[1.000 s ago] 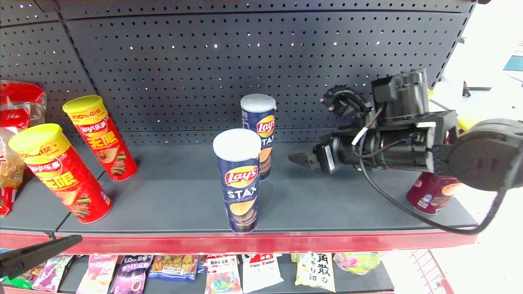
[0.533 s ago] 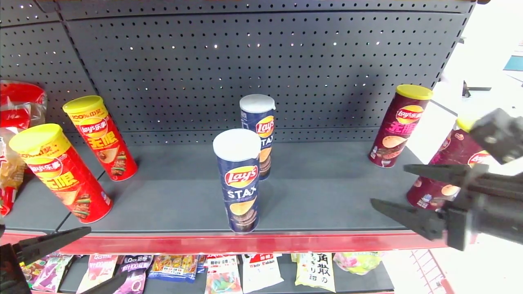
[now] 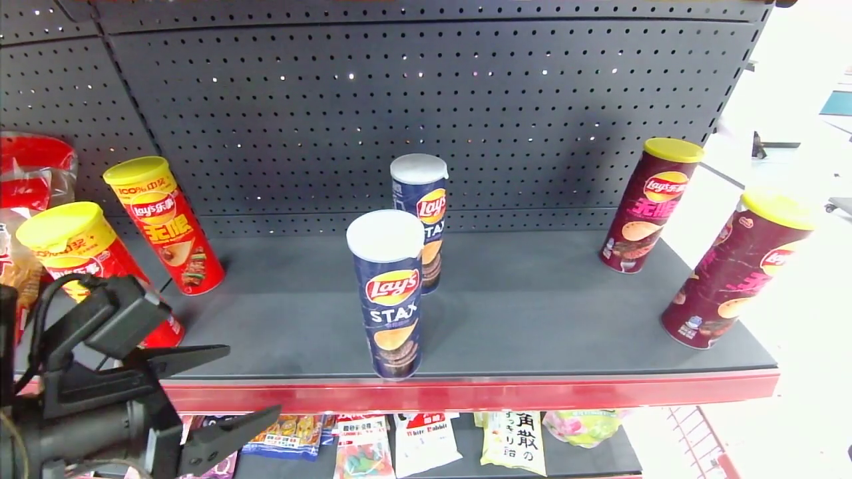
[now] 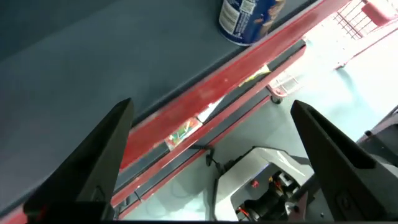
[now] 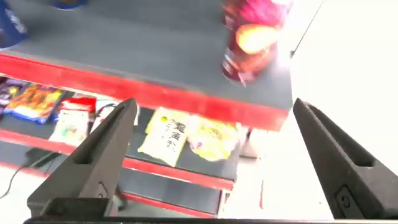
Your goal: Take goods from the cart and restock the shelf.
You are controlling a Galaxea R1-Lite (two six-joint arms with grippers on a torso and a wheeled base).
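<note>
Two blue chip cans stand on the dark shelf (image 3: 532, 313), one at the front (image 3: 389, 293) and one behind it (image 3: 423, 219). At the left stand two red cans (image 3: 163, 223), and at the right end a maroon can (image 3: 649, 203) and a second maroon can (image 3: 735, 266). My left gripper (image 3: 249, 382) is open and empty, in front of the red shelf edge (image 3: 466, 396) at the lower left. In the left wrist view the left gripper (image 4: 211, 107) spans that edge, with a blue can's base (image 4: 249, 18) beyond. My right gripper (image 5: 214, 109) is open and empty, facing the shelf's right end and a maroon can (image 5: 255, 37).
Snack packets (image 3: 426, 439) line the lower shelf. A perforated back panel (image 3: 399, 100) closes the shelf behind the cans. A red bag (image 3: 26, 166) sits at the far left. Red cart wire (image 3: 692, 432) shows at the lower right. Open shelf floor lies between the blue and maroon cans.
The right arm pulled back off the shelf, down and to the right, out of the head view, uncovering the maroon cans. The left gripper moved into the lower left, open.
</note>
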